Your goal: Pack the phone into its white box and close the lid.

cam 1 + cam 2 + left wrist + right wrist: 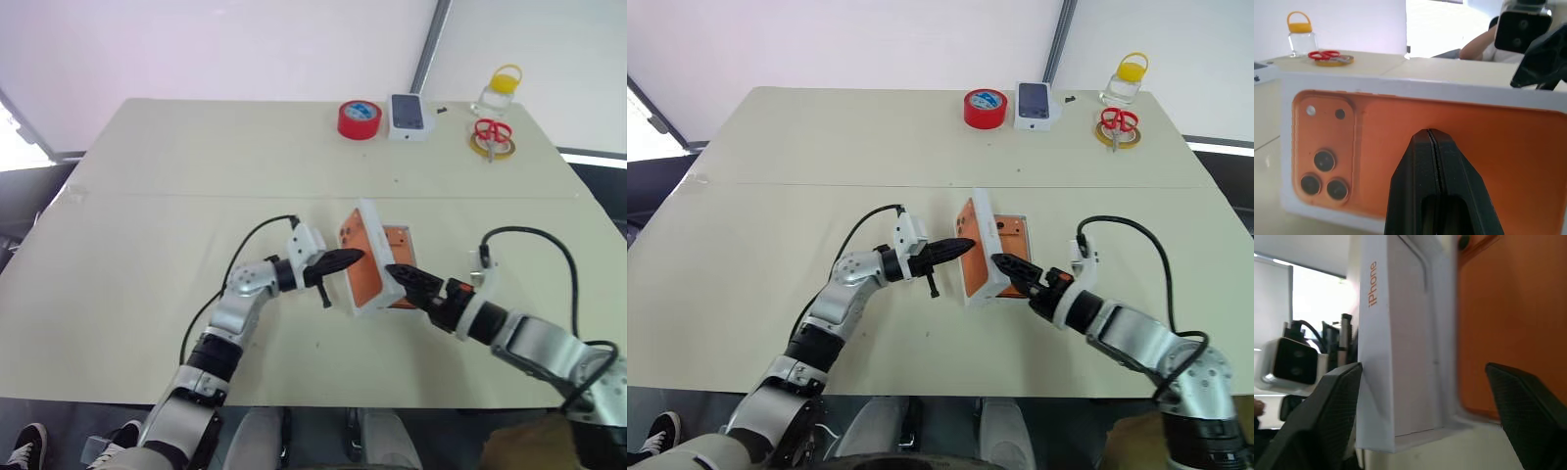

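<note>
L tool (343, 260) shut against lid (370, 257)

lid (361, 257): white, orange phone picture on top, standing up on its long edge
phone (394, 264): orange, lying flat in the white box (1023, 221) beside it

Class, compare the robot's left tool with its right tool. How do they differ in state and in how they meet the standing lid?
The left tool is shut, fingers pressed together, while the right tool is open, fingers spread wide. The left tool points at the orange printed face of the lid, whereas the right tool faces its narrow white side, one finger to each side. Both are black, two-fingered and close to the lid.
</note>
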